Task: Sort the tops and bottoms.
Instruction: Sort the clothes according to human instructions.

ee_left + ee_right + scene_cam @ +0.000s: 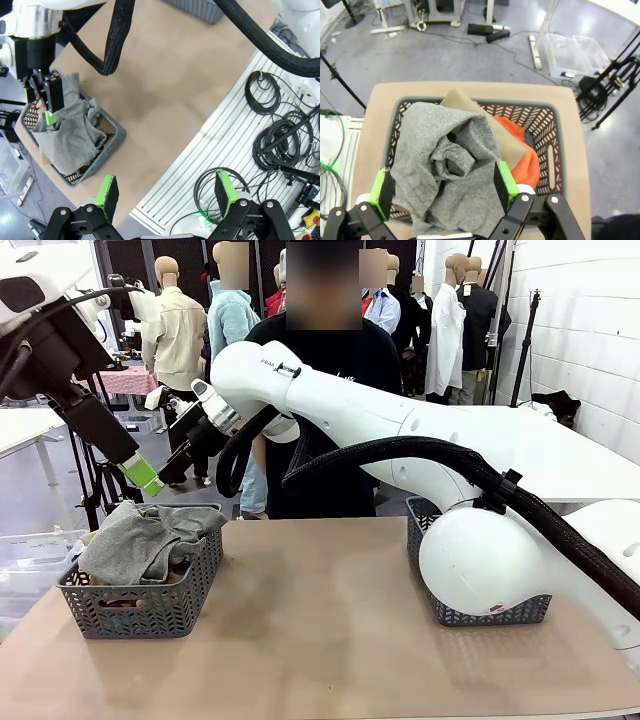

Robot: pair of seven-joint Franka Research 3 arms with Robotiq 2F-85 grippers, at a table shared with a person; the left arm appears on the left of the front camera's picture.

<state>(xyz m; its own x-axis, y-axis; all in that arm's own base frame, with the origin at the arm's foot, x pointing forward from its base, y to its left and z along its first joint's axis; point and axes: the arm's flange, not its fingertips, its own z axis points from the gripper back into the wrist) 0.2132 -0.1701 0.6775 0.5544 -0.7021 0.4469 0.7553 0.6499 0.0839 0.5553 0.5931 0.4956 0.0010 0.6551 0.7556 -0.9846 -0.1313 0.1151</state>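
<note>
A heather grey garment (140, 540) lies crumpled on top of the pile in the dark lattice basket (140, 612) at the table's left. Under it the right wrist view shows a tan khaki garment (470, 107) and an orange one (526, 161). My right gripper (442, 187) hangs open just above the grey garment (450, 165) with nothing between its fingers. Its arm reaches across the table from the right, gripper (170, 472) over the basket. My left gripper (165, 192) is open and empty, held high, looking down on the grey garment (67, 135).
A second lattice basket (428, 530) stands at the table's right, partly behind my right arm's base. A person in a black shirt (330, 360) stands at the far side. Coiled cables (280, 140) lie off the table's near edge. The tabletop (310, 620) between the baskets is bare.
</note>
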